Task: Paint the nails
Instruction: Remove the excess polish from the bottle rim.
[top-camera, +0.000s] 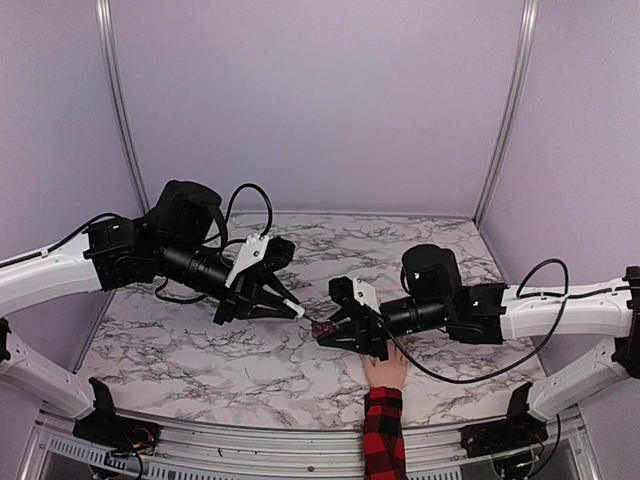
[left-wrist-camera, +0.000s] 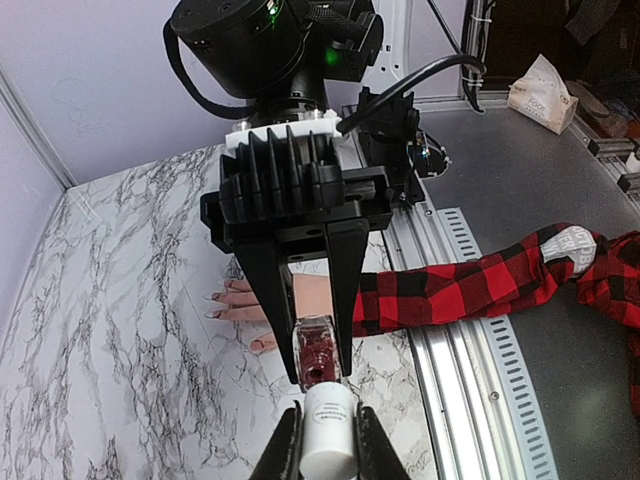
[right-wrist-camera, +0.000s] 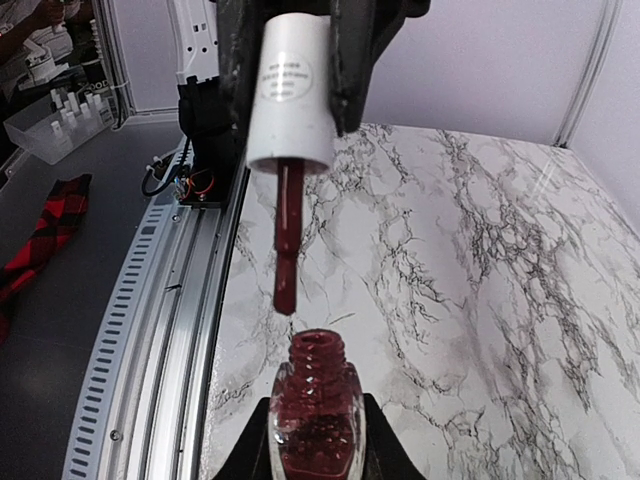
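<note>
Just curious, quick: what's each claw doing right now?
Left claw: closed on the white cylindrical brush cap.
Right claw: closed on the small dark-red glass polish bottle.

Arms: two
Pincers: two, left pincer and right pincer
Polish bottle: one
Brush cap: one
Human hand: one
Nails: partly hidden, no full count
Tabletop: one

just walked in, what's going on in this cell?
The left gripper holds a white cylindrical cap, its red-coated brush just above the open dark red glass polish bottle gripped by the right gripper. A pale hand in a red-and-black plaid sleeve rests on the marble table nearby; the brush is not at its nails.
</note>
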